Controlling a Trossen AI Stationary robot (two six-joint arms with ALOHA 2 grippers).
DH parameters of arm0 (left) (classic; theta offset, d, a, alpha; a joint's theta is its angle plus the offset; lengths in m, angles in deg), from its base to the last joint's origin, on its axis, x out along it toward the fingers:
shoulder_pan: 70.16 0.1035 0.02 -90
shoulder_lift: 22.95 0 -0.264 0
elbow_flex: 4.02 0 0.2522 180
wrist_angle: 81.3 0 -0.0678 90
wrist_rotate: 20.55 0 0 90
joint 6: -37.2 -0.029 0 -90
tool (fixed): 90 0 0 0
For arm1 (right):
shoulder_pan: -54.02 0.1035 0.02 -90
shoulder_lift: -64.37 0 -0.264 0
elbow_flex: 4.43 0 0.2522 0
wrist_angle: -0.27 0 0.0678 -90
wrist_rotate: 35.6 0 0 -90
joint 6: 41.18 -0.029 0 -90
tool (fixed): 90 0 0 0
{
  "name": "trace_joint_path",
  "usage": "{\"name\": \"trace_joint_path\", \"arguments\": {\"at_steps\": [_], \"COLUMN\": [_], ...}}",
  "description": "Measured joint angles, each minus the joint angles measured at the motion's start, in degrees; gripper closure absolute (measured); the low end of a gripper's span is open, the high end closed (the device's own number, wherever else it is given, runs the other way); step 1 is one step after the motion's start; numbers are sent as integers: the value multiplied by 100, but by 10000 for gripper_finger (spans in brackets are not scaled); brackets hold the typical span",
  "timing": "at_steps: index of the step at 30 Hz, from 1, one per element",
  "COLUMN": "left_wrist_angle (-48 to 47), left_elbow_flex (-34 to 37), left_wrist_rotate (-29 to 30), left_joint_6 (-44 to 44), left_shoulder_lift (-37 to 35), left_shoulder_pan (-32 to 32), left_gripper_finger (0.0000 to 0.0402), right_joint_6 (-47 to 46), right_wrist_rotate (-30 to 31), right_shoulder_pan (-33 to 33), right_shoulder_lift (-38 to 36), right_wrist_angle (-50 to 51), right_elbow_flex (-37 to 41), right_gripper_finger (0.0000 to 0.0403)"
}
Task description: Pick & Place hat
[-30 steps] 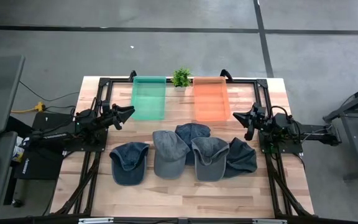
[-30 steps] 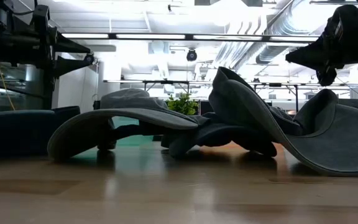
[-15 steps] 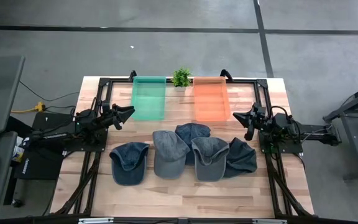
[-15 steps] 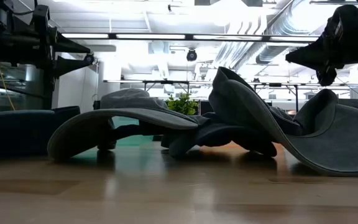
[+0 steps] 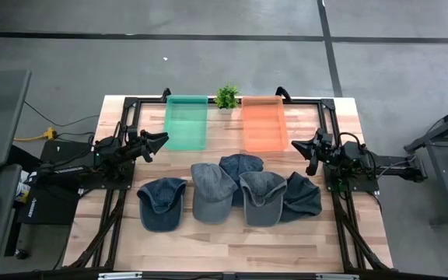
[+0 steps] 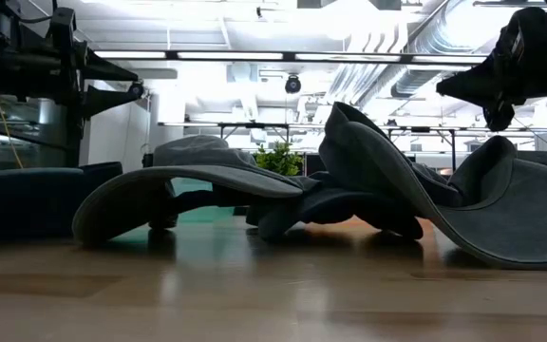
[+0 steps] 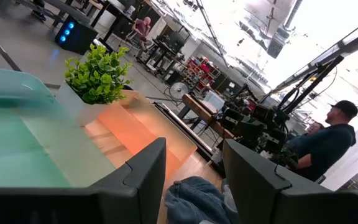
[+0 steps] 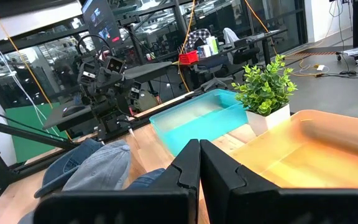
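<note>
We see five denim caps (image 5: pixel 232 194) bunched in a row near the tabletop's (image 5: pixel 341 249) middle, toward its front edge. Behind them, along the far edge, a green bin (image 5: pixel 186 122), a small potted plant (image 5: pixel 226 97) and an orange bin (image 5: pixel 264 123) stand side by side. Our left claw (image 5: pixel 159 141) hangs partly open and empty at the left edge; our right claw (image 5: pixel 302 145) waits pinched together at the right edge.

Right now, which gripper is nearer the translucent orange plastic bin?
Right. The right gripper sits just beside the orange bin, off its near right corner. The left gripper is across the table, next to the green bin.
</note>
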Motion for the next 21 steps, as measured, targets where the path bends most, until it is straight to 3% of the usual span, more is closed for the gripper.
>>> {"name": "trace_joint_path", "arguments": {"at_steps": [6, 10, 21], "left_wrist_angle": [0, 0, 0], "left_elbow_flex": [0, 0, 0], "left_wrist_rotate": [-1, -1, -1], "left_joint_6": [-1, 0, -1], "left_shoulder_lift": [0, 1, 2], "left_shoulder_pan": [2, 2, 0], "left_gripper_finger": [243, 243, 243], "right_joint_6": [-286, 9, 779], "right_wrist_rotate": [-196, -254, -1659], "right_shoulder_pan": [2, 2, 2], "right_shoulder_lift": [1, 0, 4], "right_wrist_angle": [-15, -15, -536], "right_elbow_flex": [2, 0, 0], "right_gripper_finger": [398, 398, 398]}}
